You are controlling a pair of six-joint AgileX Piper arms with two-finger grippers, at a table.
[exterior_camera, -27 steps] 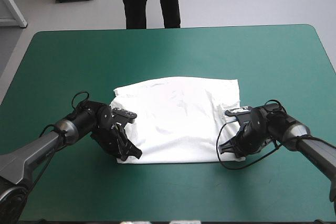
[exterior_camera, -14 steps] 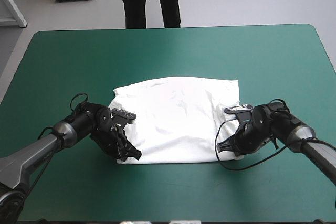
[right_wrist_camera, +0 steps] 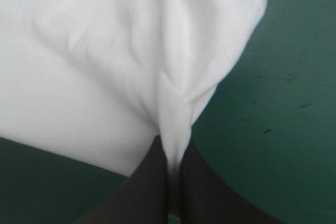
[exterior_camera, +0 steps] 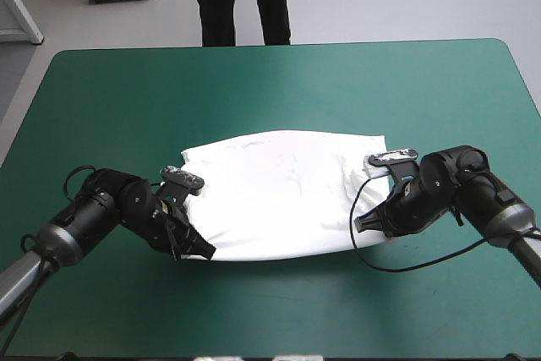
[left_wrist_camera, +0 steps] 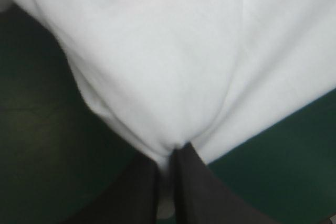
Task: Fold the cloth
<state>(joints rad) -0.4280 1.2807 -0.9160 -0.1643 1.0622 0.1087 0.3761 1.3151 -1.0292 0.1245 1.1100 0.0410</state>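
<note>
Pinching T-shirt (exterior_camera: 283,196) corners | left fingers (left_wrist_camera: 195,192), right fingers (right_wrist_camera: 146,188) nearly closed | wrist views only

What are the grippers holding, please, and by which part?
The T-shirt: left gripper pinches its near-left corner, right gripper its near-right corner.
</note>
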